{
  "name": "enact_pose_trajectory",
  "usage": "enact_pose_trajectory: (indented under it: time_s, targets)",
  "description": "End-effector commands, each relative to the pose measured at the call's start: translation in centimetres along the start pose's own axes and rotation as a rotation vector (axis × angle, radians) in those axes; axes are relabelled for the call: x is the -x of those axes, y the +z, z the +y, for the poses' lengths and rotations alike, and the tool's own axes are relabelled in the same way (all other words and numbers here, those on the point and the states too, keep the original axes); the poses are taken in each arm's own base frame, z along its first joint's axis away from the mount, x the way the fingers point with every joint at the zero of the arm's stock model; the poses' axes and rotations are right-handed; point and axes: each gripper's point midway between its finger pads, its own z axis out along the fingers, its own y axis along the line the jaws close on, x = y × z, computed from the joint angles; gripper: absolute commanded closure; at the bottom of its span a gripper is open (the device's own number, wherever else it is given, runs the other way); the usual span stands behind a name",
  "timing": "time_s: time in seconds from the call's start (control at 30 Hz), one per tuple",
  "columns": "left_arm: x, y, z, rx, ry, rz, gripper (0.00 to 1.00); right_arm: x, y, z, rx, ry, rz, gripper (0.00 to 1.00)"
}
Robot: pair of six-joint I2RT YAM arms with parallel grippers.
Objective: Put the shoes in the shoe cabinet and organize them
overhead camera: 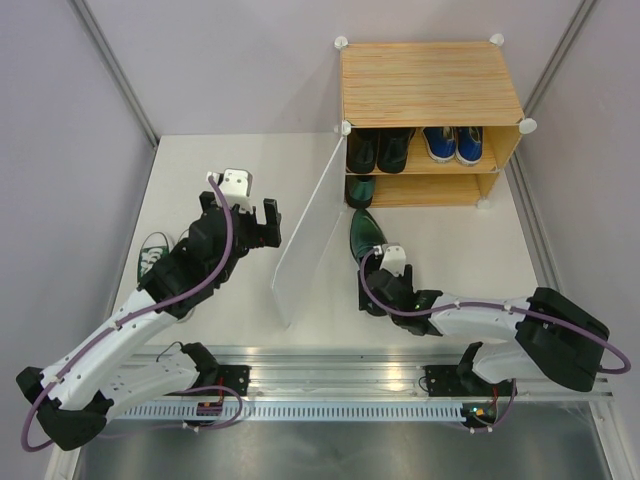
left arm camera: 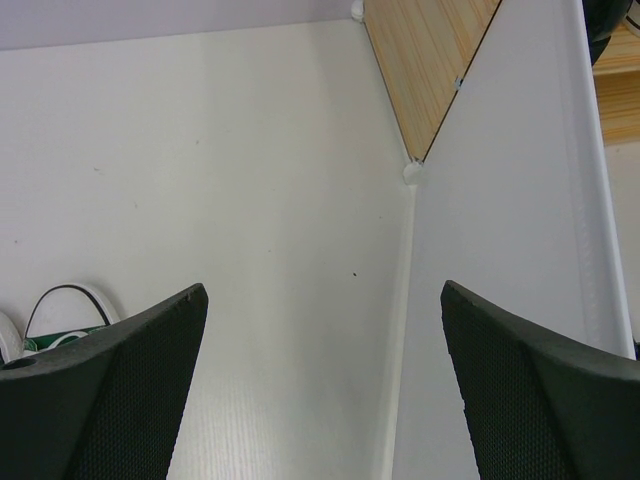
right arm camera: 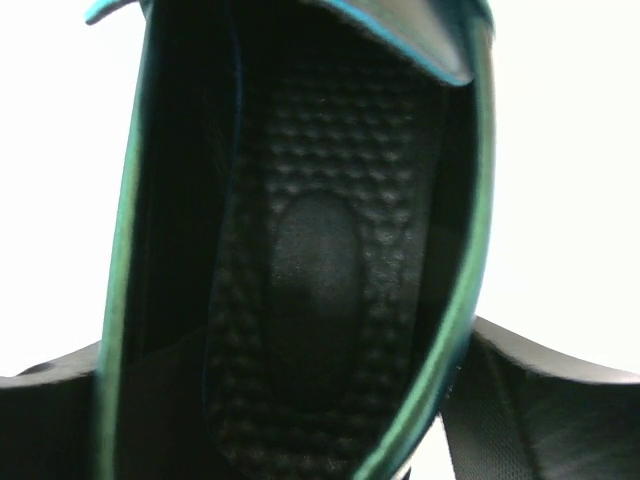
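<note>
Top external showed the right hand (overhead camera: 377, 272) closing on the heel of the dark green pointed shoe (overhead camera: 368, 235) just before the shoe cabinet (overhead camera: 430, 90), its long axis toe-first toward the lower shelf (overhead camera: 435, 190); the left hand (overhead camera: 241, 212), spread and empty, hung farther from it.

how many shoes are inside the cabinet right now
5. Upper shelf: two black dress shoes at left, two blue sneakers at right. Lower shelf: one dark green shoe at left. Most of that shelf is hidden, so more may sit there.
</note>
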Motion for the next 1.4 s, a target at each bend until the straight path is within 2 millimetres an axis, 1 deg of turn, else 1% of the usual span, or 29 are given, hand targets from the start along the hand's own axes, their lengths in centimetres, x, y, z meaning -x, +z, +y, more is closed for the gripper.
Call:
enact_pose_trajectory:
  time_s: [0.0,0.03,0.13,0.2,0.23,0.27,0.3,0.33,0.37,0.43,0.47,0.5,0.53,0.57,0.6,0.63,0.67,0.7,0.73,0.77,0.83,0.87,0.93,1.03,1.1,1.17,1.2,1.33,1.37]
  targets:
    - [0.7,0.1,-0.6,-0.027,-0.030,-0.026,0.01,1.3,0.9,1.2,0.010,0.030,-0.044,0.19]
    - [0.7,0.1,-0.6,-0.025,-0.028,-0.025,0.01,1.2,1.0,1.3,0.013,0.029,-0.040,0.30]
    - [0.7,0.1,-0.6,-0.028,-0.026,-0.024,0.01,0.8,1.1,1.1,0.008,0.037,-0.030,0.42]
    - [0.6,0.1,-0.6,-0.028,-0.023,-0.021,0.00,0.7,0.9,0.9,0.011,0.046,-0.031,0.44]
    - [0.6,0.1,-0.7,-0.032,-0.024,-0.022,0.00,0.7,0.8,0.8,0.011,0.053,-0.032,0.46]
    - [0.7,0.1,-0.7,-0.033,-0.023,-0.023,0.00,0.7,0.7,0.6,0.008,0.074,-0.034,0.53]
    - [0.6,0.1,-0.6,-0.032,-0.022,-0.020,0.00,0.9,0.5,0.5,0.014,0.092,-0.039,0.57]
    - [0.6,0.1,-0.7,-0.036,-0.023,-0.022,0.00,0.5,0.4,-0.1,0.007,0.103,-0.032,0.61]
    - [0.6,0.0,-0.8,-0.039,-0.021,-0.022,0.00,0.5,0.3,-0.2,0.008,0.123,-0.030,0.71]
    - [0.6,0.1,-0.7,-0.037,-0.021,-0.021,0.00,0.3,-0.1,-1.0,0.002,0.152,-0.029,0.81]
    - [0.6,0.0,-0.7,-0.038,-0.020,-0.020,0.01,0.3,-0.3,-1.3,-0.001,0.166,-0.031,0.90]
    - [0.6,0.1,-0.8,-0.040,-0.021,-0.021,0.00,0.8,-0.9,-1.3,0.009,0.204,-0.048,0.95]
    - [0.6,0.1,-0.7,-0.038,-0.021,-0.020,0.01,0.4,-1.0,-2.1,0.000,0.220,-0.045,0.99]
    - [0.6,0.1,-0.7,-0.038,-0.021,-0.020,0.00,1.1,-1.5,-2.0,0.024,0.269,-0.069,0.99]
    - [0.6,0.1,-0.8,-0.040,-0.019,-0.020,0.00,0.5,-1.6,-2.7,0.020,0.286,-0.066,0.99]
    - [0.6,0.1,-0.8,-0.041,-0.019,-0.020,0.01,0.7,-1.7,-3.1,0.018,0.316,-0.077,0.99]
    - [0.5,0.1,-0.8,-0.041,-0.018,-0.018,0.00,1.4,-2.2,-3.3,0.034,0.350,-0.109,0.99]
    - [0.6,0.0,-0.8,-0.042,-0.021,-0.021,0.00,1.0,-2.2,-3.9,0.029,0.369,-0.111,0.99]
    - [0.5,0.1,-0.8,-0.044,-0.019,-0.019,0.01,1.3,-2.2,-4.6,0.019,0.392,-0.125,0.99]
    - [0.5,0.1,-0.9,-0.047,-0.019,-0.018,0.01,1.8,-2.5,-4.8,0.030,0.413,-0.147,0.99]
    - [0.5,0.1,-0.9,-0.046,-0.019,-0.018,0.01,1.9,-2.4,-5.7,0.022,0.429,-0.158,0.99]
    - [0.5,0.1,-0.9,-0.048,-0.018,-0.017,0.01,2.6,-2.6,-5.7,0.036,0.442,-0.183,0.99]
    - [0.5,0.1,-0.9,-0.049,-0.019,-0.018,0.01,3.0,-2.5,-6.2,0.042,0.440,-0.202,0.99]
    - [0.5,0.1,-1.1,-0.055,-0.019,-0.017,0.01,4.8,-2.5,-6.5,0.058,0.447,-0.252,0.99]
    - [0.4,0.1,-1.1,-0.056,-0.017,-0.014,0.00,6.1,-2.4,-6.5,0.063,0.427,-0.283,0.99]
    - [0.4,0.1,-1.1,-0.056,-0.016,-0.013,0.00,7.0,-2.0,-6.7,0.050,0.387,-0.299,0.99]
    - [0.4,0.1,-1.1,-0.059,-0.016,-0.013,0.00,8.0,-2.1,-6.5,0.054,0.378,-0.315,0.99]
    - [0.5,0.0,-1.2,-0.062,-0.017,-0.015,0.00,10.0,-1.2,-6.4,0.047,0.326,-0.342,0.99]
    - [0.4,0.1,-1.1,-0.059,-0.015,-0.014,0.00,10.1,-0.7,-6.5,0.039,0.315,-0.339,0.99]
